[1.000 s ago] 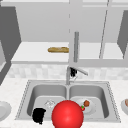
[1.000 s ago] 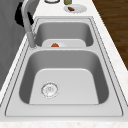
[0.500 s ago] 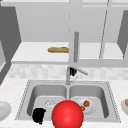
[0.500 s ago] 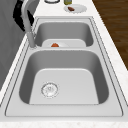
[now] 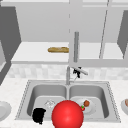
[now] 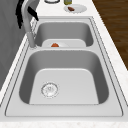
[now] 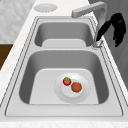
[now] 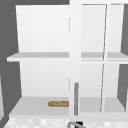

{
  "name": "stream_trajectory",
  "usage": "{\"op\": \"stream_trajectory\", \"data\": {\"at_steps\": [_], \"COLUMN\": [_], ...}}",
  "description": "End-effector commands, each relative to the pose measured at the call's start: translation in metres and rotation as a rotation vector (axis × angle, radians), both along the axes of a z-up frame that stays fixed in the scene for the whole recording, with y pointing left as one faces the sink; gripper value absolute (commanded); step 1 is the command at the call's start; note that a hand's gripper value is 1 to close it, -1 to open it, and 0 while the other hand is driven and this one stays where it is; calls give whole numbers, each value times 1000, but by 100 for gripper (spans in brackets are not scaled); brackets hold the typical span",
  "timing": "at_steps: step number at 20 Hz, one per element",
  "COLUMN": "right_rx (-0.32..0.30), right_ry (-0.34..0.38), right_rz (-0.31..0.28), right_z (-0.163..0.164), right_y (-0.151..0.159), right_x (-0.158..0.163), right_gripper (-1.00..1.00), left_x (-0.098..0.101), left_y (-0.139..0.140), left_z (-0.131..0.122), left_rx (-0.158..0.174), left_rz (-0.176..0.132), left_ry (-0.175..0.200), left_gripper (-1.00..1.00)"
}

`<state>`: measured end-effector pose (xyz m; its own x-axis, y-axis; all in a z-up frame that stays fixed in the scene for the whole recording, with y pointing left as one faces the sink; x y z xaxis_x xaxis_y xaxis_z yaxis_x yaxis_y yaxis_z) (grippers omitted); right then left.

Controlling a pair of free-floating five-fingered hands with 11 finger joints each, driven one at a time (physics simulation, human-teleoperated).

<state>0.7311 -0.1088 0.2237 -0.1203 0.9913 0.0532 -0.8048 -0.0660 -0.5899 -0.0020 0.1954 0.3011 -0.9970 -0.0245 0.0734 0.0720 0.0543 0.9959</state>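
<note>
Behind the faucet (image 7: pixel 88 11), the right hand (image 7: pixel 117 27) grips its unlabelled lever (image 7: pixel 102 31).

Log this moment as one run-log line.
right hand: at faucet lever | left hand: idle, sink's front edge | plate: right basin, strawberry, brown food

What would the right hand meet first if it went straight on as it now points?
Probably the curved grey metal faucet: the right hand slants down toward its base, seemingly very close, though depth is unclear.

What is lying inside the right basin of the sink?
A white plate lies there, carrying a strawberry and a brown round food. The plate covers the basin floor beneath it.
</note>
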Motion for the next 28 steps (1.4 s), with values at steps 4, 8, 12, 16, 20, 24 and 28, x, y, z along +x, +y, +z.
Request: {"op": "stream_trajectory", "data": {"at_steps": [4, 8, 12, 16, 20, 24, 28], "right_rx": [9, 27, 51, 68, 68, 73, 90], "right_ry": [52, 62, 118, 189, 275, 255, 163], "right_rz": [52, 65, 74, 72, 88, 62, 55], "right_z": [-14, -40, -66, -84, -100, -106, -107], "right_y": [-18, -22, -27, -24, -22, -21, -23], "right_x": [2, 12, 25, 32, 36, 30, 19], "right_gripper": [-100, -100, -100, -100, 100, 100, 100], "left_x": [0, 0, 0, 0, 0, 0, 0], "left_y": [0, 0, 0, 0, 0, 0, 0], "left_z": [0, 0, 0, 0, 0, 0, 0], "left_rx": [0, 0, 0, 0, 0, 0, 0], "left_rz": [0, 0, 0, 0, 0, 0, 0], "left_ry": [0, 0, 0, 0, 0, 0, 0], "left_gripper": [0, 0, 0, 0, 0, 0, 0]}}
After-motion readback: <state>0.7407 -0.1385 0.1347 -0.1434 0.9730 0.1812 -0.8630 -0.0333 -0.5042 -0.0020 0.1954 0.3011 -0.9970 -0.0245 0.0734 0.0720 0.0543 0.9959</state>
